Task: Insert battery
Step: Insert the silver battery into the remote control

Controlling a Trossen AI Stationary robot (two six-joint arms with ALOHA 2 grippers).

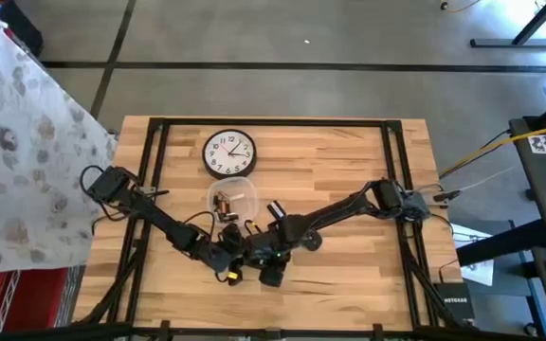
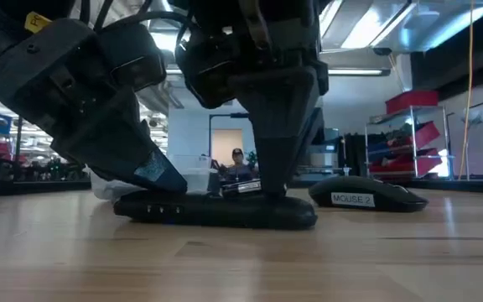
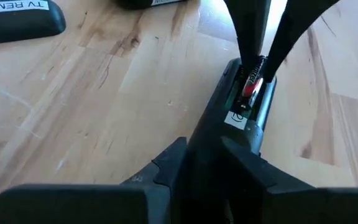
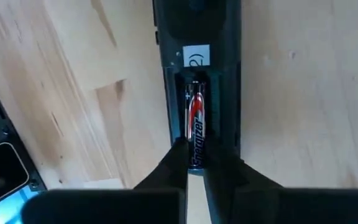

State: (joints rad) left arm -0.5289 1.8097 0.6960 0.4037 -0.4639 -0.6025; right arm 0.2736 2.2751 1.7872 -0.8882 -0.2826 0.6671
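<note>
Black and red, the battery point(image 4: 195, 122) lies lengthwise in the open compartment of the remote point(image 4: 197, 37), its near end pinched between the jaws of the right gripper point(image 4: 194, 163), which are clenched on it. In the left wrist view the same battery shows as a red spot in the slot, with the right gripper's two dark fingers point(image 3: 252, 37) coming down on it from above. The left gripper point(image 3: 204, 163) grasps the other end of the remote, its jaws closed around the black body and pinning it flat on the wooden table point(image 1: 349, 161). Both arms meet near the front edge of the table. Just beside them lies a black mouse point(image 2: 367, 195) labelled MOUSE 2, and a second remote point(image 3: 18, 18) labelled TV REMOTE lies nearby. Farther back are a clear plastic container point(image 1: 230, 201) holding small items and, beyond it, a round wall clock point(image 1: 229, 152) lying face up
</note>
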